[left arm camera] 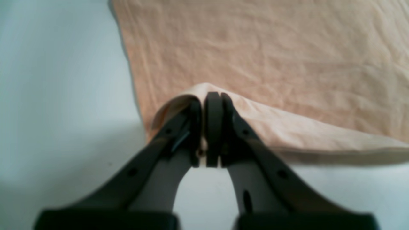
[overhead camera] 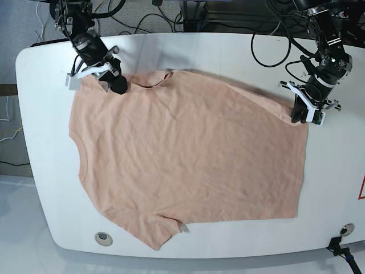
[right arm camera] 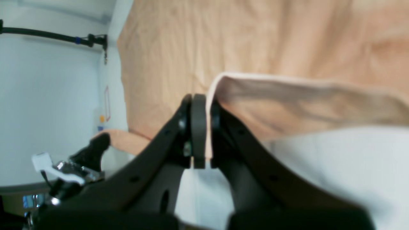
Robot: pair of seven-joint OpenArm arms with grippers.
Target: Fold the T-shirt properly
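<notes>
The pale peach T-shirt point(overhead camera: 188, 154) lies spread flat on the white table point(overhead camera: 239, 51), plain side up, with its hem toward the right in the base view. My left gripper point(left arm camera: 211, 95) point(overhead camera: 300, 117) is shut on the far hem corner, and a small fold of fabric point(left arm camera: 287, 127) is lifted off the table there. My right gripper point(right arm camera: 199, 97) point(overhead camera: 118, 87) is shut on the shirt's edge point(right arm camera: 287, 95) near the far shoulder, which is raised slightly too. The near sleeve point(overhead camera: 154, 234) lies flat.
Black cables point(overhead camera: 274, 40) trail over the table's back edge behind both arms. A round grommet hole point(overhead camera: 102, 237) sits near the front left edge. A black clamp point(overhead camera: 339, 248) is at the front right corner.
</notes>
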